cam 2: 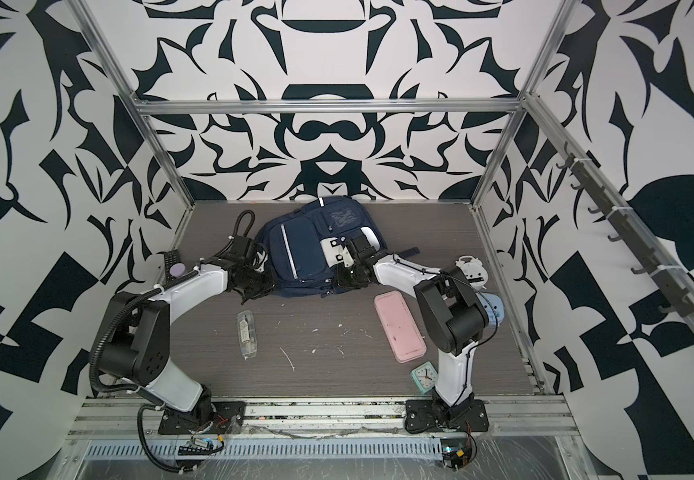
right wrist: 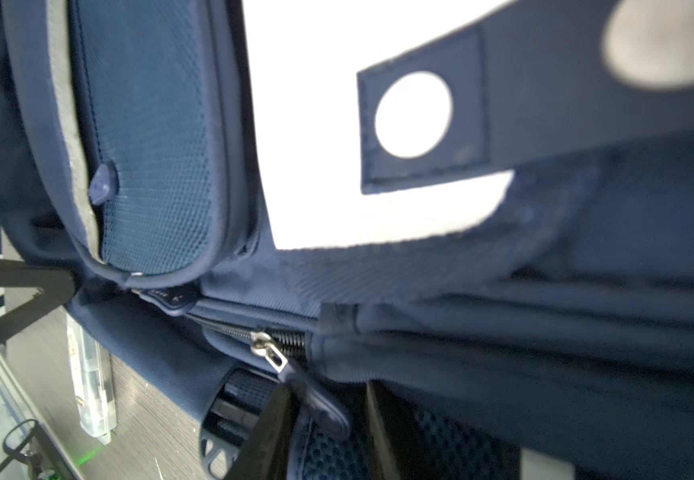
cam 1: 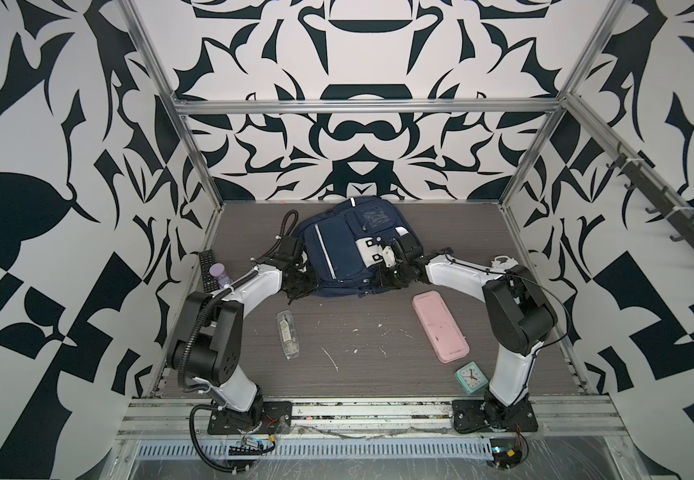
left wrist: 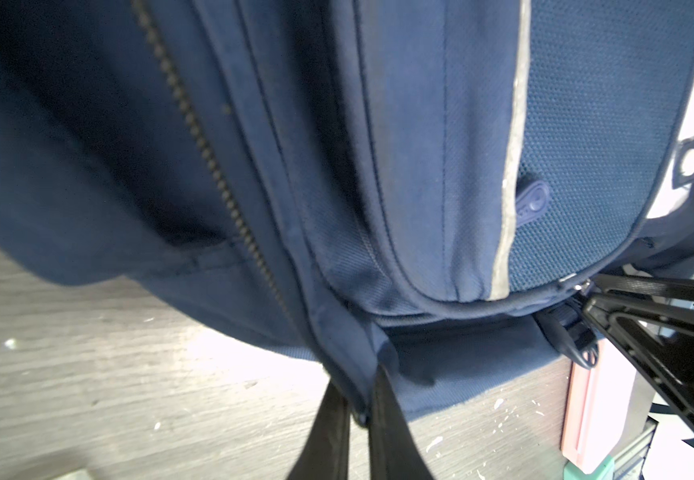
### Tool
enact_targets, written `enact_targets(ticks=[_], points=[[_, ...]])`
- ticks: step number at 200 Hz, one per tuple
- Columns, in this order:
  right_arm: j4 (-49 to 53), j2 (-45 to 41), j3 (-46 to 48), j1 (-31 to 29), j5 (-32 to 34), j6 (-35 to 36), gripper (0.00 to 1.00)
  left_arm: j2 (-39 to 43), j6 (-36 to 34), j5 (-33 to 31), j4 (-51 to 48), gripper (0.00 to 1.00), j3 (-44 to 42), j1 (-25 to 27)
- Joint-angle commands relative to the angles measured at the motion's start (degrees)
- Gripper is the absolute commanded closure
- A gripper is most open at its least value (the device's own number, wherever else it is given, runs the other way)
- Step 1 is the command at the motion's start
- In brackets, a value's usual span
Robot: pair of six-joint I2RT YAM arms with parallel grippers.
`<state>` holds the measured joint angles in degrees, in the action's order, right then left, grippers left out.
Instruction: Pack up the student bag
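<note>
Both hands work at the near edge of the student bag point(cam 1: 337, 249) on the tabletop point(cam 1: 358, 332).
The navy bag lies front side up toward the back middle of the tabletop. The left hand point(left wrist: 358, 382) is clenched on a fold of fabric at the bag's near left corner. The right hand point(right wrist: 328, 390) is at the near right corner, its fingers apart on either side of a zip pull point(right wrist: 316, 399), not gripping it. A pink case point(cam 1: 441, 326) lies nearer the front, right of the bag and apart from it.
</note>
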<state>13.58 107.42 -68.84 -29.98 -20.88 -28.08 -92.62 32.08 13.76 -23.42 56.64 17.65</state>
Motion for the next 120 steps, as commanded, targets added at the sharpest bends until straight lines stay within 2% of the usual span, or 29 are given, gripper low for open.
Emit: enact_targets(ticks=[1, 58, 120], points=[[-1.6, -1.5, 2.2, 0.4, -2.1, -2.3, 0.68, 1.6, -0.1, 0.4, -2.1, 0.87, -1.2, 0.1], [-4.4, -1.8, 3.6, 0.6, -5.0, -4.4, 0.73, 1.7, 0.2, 0.4, -2.0, 0.87, -1.1, 0.1], [-6.6, -3.9, 5.8, 1.0, -6.5, -6.3, 0.91, 1.7, 0.4, 0.3, -1.6, 0.87, -1.7, 0.0]])
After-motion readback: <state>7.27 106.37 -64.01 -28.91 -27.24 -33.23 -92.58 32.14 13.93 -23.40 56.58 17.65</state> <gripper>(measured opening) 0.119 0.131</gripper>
